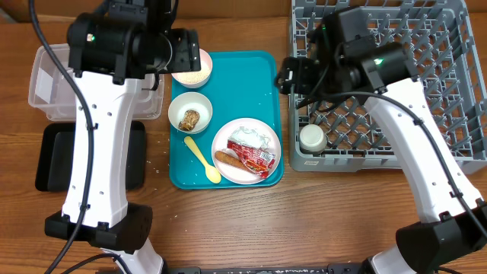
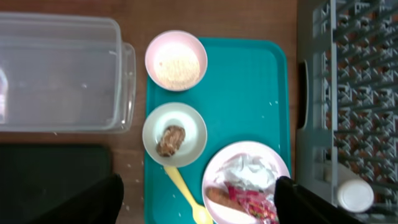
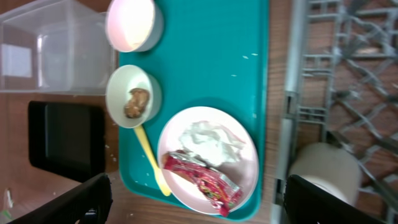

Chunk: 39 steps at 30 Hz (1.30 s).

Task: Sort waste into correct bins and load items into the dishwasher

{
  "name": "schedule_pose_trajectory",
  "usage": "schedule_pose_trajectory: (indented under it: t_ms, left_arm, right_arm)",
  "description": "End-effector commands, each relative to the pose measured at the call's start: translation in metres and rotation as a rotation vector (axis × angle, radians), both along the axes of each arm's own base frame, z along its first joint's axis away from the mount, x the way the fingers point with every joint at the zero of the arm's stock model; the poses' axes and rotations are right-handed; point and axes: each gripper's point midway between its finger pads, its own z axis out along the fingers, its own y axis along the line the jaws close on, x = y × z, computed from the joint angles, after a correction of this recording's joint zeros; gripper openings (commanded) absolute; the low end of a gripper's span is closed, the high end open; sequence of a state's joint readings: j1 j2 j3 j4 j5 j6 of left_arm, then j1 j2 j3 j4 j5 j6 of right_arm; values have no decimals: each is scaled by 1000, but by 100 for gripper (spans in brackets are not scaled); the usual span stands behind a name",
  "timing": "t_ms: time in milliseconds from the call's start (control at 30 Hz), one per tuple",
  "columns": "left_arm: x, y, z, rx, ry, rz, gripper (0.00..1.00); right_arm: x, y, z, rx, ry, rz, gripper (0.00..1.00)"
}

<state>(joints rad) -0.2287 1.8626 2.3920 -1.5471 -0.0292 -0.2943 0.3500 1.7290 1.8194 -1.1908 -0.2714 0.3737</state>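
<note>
Left gripper (image 2: 199, 200) and right gripper (image 3: 202, 204) both hang wide open, empty, near the teal tray (image 1: 243, 84), probably picking a target. The wrapper (image 1: 255, 156) sits on the plate (image 1: 221, 138), lower centre; the cup (image 1: 312, 137) stands in the rack (image 1: 365, 161), right side.

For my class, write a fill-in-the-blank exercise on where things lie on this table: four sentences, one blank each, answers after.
1. The small white cup stands inside the grey ____.
2. The brown crumbly lump lies in a ____.
3. The sausage, napkin and wrapper share one round white ____.
4. The yellow spoon lies on the ____ tray.
Missing words: dish rack; bowl; plate; teal.
</note>
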Motion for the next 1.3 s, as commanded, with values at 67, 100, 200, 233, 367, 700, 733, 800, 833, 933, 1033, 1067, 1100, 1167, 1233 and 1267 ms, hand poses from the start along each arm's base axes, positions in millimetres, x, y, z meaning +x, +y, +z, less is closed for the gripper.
schedule_pose_trajectory:
  t_ms: [67, 100, 200, 233, 367, 700, 733, 800, 833, 933, 1033, 1067, 1100, 1167, 1233, 1267]
  left_arm:
    - [-15, -22, -49, -42, 211, -5, 70]
    - [-17, -26, -64, -30, 260, -9, 68]
    - [-19, -32, -109, 15, 373, 15, 67]
    - [-17, -34, -124, 25, 398, 24, 67]
    - [-4, -40, -173, 25, 447, 43, 63]
    - [9, -44, -276, 67, 568, 49, 51]
    - [10, -44, -285, 70, 578, 46, 47]
    - [10, -45, -295, 76, 596, 47, 39]
    - [10, -45, -299, 77, 604, 47, 37]
    - [10, -45, -307, 81, 615, 47, 30]
    - [15, -44, -311, 89, 598, 43, 23]
    - [17, -43, -312, 94, 588, 44, 19]
    - [19, -43, -313, 98, 580, 46, 14]
    - [22, -43, -314, 98, 568, 46, 4]
    - [23, -44, -314, 96, 563, 46, 4]
    - [23, -44, -313, 96, 565, 46, 4]
  right_arm:
    - [5, -4, 6, -2, -25, -7, 90]
    - [6, -6, 6, -5, -25, -13, 91]
    - [9, -18, 4, -27, -22, -40, 90]
    - [9, -22, 3, -36, -19, -45, 90]
    - [10, -37, -1, -62, -5, -61, 91]
    - [8, -52, -5, -87, 16, -72, 91]
    - [7, -52, -5, -87, 16, -72, 91]
    - [7, -52, -5, -87, 16, -72, 91]
    - [7, -52, -5, -87, 16, -72, 91]
    - [8, -52, -5, -87, 15, -72, 91]
    - [8, -52, -5, -90, 14, -74, 91]
    - [8, -53, -5, -94, 14, -76, 91]
    - [8, -54, -5, -100, 13, -79, 91]
    - [8, -55, -6, -103, 13, -81, 91]
    - [9, -56, -6, -107, 11, -83, 91]
    - [9, -56, -6, -107, 11, -83, 91]
